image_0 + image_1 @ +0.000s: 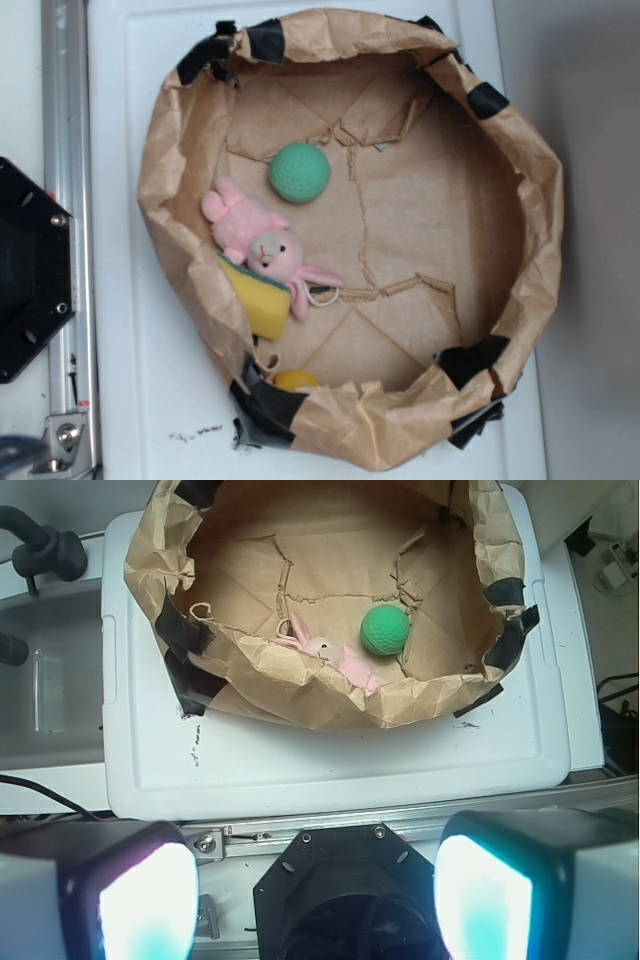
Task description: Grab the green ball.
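So the gripper is sitting way back from the action right now, with its two glowing fingers spread wide at the bottom of the wrist view and nothing between them. Jaws released, totally empty. It hangs over the robot's black base mount, well short of the paper nest, so I'd say the reach hasn't really started.

Using that crumpled brown paper nest as the landmark: it's a taped-up ring of kraft paper on a white lid, and it looks built to keep round stuff from rolling away. Inside it, the green ball rests on the paper floor toward the side nearest the robot, out in the open with bare paper around most of it. Good news for a grab from above.

The pink plush bunny lies just beside the ball, slumped against the nest's inner wall, with its head on a yellow sponge wedged at that wall. A small yellow ball is tucked low at the rim, well apart from the green one.

My guess: the claw has to clear the nest's near wall, then drop straight down, keeping off the bunny.
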Robot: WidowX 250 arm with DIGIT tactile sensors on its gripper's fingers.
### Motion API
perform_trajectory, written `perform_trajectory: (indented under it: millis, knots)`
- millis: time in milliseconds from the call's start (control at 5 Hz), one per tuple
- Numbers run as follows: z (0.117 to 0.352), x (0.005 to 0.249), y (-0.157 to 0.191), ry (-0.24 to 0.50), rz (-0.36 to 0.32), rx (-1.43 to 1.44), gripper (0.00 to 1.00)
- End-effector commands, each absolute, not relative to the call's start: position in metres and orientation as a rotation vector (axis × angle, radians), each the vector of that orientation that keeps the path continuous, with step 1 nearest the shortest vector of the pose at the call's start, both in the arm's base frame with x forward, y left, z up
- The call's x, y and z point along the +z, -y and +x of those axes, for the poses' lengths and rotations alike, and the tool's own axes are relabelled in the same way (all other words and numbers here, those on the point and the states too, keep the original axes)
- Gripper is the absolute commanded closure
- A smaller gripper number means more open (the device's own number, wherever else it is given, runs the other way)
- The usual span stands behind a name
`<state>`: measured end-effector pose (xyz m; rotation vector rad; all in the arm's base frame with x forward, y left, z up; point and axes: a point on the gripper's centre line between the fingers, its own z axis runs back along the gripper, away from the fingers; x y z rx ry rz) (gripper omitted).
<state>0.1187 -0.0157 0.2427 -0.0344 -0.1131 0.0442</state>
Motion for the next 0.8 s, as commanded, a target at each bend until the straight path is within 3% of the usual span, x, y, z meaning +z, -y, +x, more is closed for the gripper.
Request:
perform_trajectory:
  millis: [0,200,400,600]
  knots:
    - [0.119,0.243,0.016,0.113,-0.034,0.044,0.00]
    - [0.169,0.193,-0.019,0.201,0.022,0.272,0.00]
    - [0.216,0.167,-0.026,0.197,0.016,0.355,0.00]
    - [0.245,0.131,-0.039,0.187,0.003,0.445,0.00]
